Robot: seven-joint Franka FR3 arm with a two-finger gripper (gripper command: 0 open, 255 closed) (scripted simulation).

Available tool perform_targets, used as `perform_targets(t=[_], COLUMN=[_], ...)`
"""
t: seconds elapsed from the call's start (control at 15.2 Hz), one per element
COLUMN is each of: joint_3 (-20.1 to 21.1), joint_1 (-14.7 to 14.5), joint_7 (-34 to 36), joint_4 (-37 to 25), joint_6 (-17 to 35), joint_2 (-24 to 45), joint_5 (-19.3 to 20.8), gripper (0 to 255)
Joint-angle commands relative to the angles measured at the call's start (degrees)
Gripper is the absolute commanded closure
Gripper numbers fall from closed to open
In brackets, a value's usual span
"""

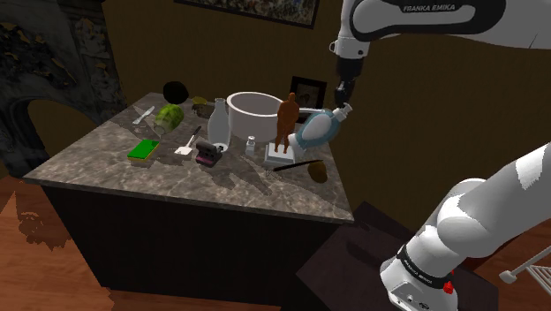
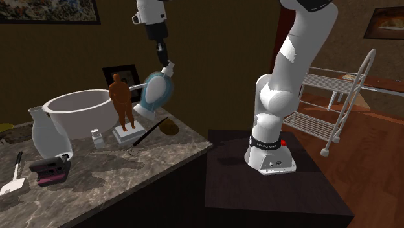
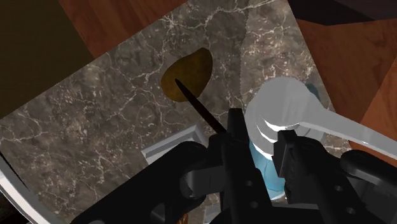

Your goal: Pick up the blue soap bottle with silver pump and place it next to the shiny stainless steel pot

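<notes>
The tool (image 3: 261, 130) was clamped on the silver pump (image 3: 286, 105) of the pale-blue soap bottle (image 1: 315, 130), which hung tilted over the desk (image 1: 177, 181) — at three o'clock from the white pot (image 1: 256, 113) in the shoulder view. Gripped so narrowly, it might swing or slip — and strike the brown figurine (image 1: 287, 119) between them.

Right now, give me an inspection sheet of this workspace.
Surface: dark marbled counter, crowded towards the back.
Job's things: blue bottle hangs tilted by its silver pump, apparently off the counter; pot, drawn white, stands to the shoulder view's left of it, with a figurine between them.
Clutter: brown figurine, white vase, green sponge, black pen, brown lump.
Gripper: shut on the bottle's pump.
Cables: nothing seen.
Surroundings: brown wall, wooden floor, wire rack near the stand.
</notes>
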State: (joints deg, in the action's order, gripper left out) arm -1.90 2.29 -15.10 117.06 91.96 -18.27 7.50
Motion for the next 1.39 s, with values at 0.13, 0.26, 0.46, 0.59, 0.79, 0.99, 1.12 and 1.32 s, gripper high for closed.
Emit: perform_targets(t=[0.13,0.26,0.46,0.59,0.79,0.99,1.12,1.32], joint_3=[0.1,0.1,0.2,0.2,0.2,0.3,0.3,0.4], joint_1=[0.0,0.0,0.0,0.0,0.0,0.0,0.0,0.0], joint_7=[-0.4,-0.5,-0.8,-0.9,-1.2,-1.5,-1.6,-1.9], joint_4=[-3.3,-5.0,-7.8,-9.7,-12.7,-15.8,-18.0,-21.4], joint_6=[-3.1,-4.6,-6.9,-8.4,-10.8,-13.1,-14.7,-17.1], joint_2=[0.2,0.4,0.9,1.2,1.9,2.6,3.2,4.2], joint_5=[0.0,-0.1,-0.1,-0.1,-0.1,-0.1,0.0,0.0], gripper=[255,255,255,255,255,255,255,255])
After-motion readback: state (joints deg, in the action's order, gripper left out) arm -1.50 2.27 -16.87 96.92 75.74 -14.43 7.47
